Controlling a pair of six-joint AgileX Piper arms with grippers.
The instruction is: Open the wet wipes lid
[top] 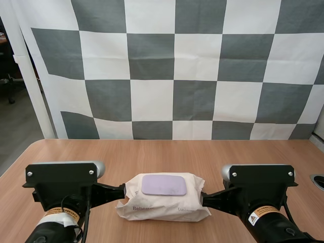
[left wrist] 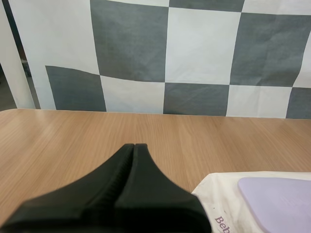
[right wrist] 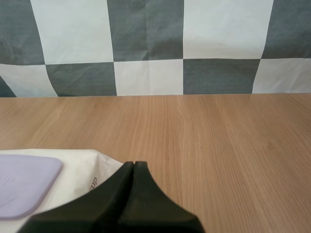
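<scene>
A white pack of wet wipes (top: 164,202) lies flat on the wooden table (top: 167,157), between my two arms. Its pale lilac lid (top: 164,185) sits on top and lies flat, closed. My left gripper (top: 121,191) rests just left of the pack, fingers together as one dark wedge (left wrist: 133,148). My right gripper (top: 203,197) is at the pack's right end, its fingers likewise pressed together (right wrist: 133,166). The pack (left wrist: 243,204) and lid (left wrist: 279,201) show beside the left fingers, and the pack (right wrist: 87,170) and lid (right wrist: 24,187) beside the right ones.
The table stretches bare beyond the pack toward the back edge. A dark round hole (top: 318,180) sits in the tabletop at the far right.
</scene>
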